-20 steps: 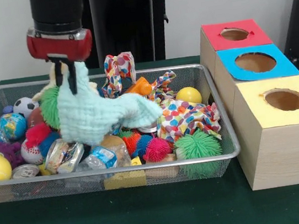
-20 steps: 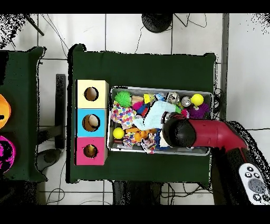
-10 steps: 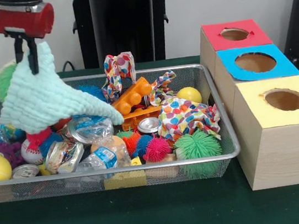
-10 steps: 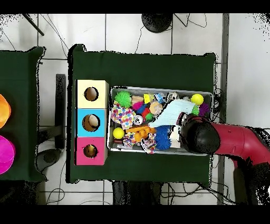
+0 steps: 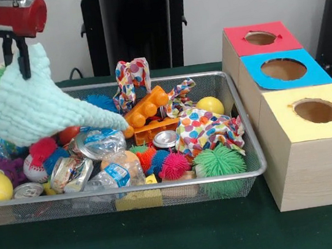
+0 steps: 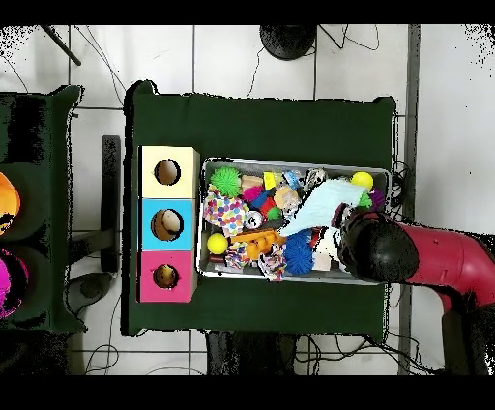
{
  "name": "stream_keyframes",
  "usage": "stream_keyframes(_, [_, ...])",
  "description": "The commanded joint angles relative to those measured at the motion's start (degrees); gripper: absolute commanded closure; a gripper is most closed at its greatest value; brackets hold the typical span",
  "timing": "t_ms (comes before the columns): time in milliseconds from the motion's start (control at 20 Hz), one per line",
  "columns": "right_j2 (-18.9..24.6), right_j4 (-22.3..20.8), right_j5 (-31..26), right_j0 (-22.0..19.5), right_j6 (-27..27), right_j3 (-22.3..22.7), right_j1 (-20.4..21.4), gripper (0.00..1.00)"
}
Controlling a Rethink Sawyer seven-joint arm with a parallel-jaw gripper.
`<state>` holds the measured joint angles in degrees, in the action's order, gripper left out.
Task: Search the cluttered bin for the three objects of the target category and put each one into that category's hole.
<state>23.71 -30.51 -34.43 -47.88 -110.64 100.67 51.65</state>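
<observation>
My gripper (image 5: 15, 64) hangs above the left end of the wire bin (image 5: 246, 170), shut on a mint-green knitted cloth (image 5: 40, 110). The cloth dangles from the fingers, and its long tail reaches down to the right, ending by the orange brick (image 5: 146, 107). In the overhead view the cloth (image 6: 319, 205) spreads across the bin's right part beside the red arm head (image 6: 379, 248). Three boxes with holes stand beside the bin: red (image 5: 262, 38), blue (image 5: 284, 69) and yellow (image 5: 315, 111). Two patterned cloths (image 5: 207, 130) (image 5: 130, 80) lie in the bin.
The bin is packed with spiky balls (image 5: 219, 161), yellow balls (image 5: 210, 105), crushed bottles (image 5: 97, 143) and cans (image 5: 166, 138). The boxes stand close against the bin's right end. A black pedestal (image 5: 137, 26) rises behind the bin.
My gripper has carried the mint cloth up out of the clutter and leftward to the bin's left end. The orange brick and a crushed bottle, covered before, now show.
</observation>
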Motion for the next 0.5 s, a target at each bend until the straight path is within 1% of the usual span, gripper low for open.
stream_keyframes(50, [5.16,-3.75,-5.90,-0.09,16.44,2.88,0.26,1.00])
stream_keyframes(150, [5.04,-3.84,-5.26,0.11,15.45,3.62,0.24,1.00])
stream_keyframes(350, [4.81,-4.12,-5.02,0.96,14.06,4.65,1.71,1.00])
stream_keyframes(500, [4.72,-4.38,-4.99,1.43,13.13,4.95,1.26,1.00])
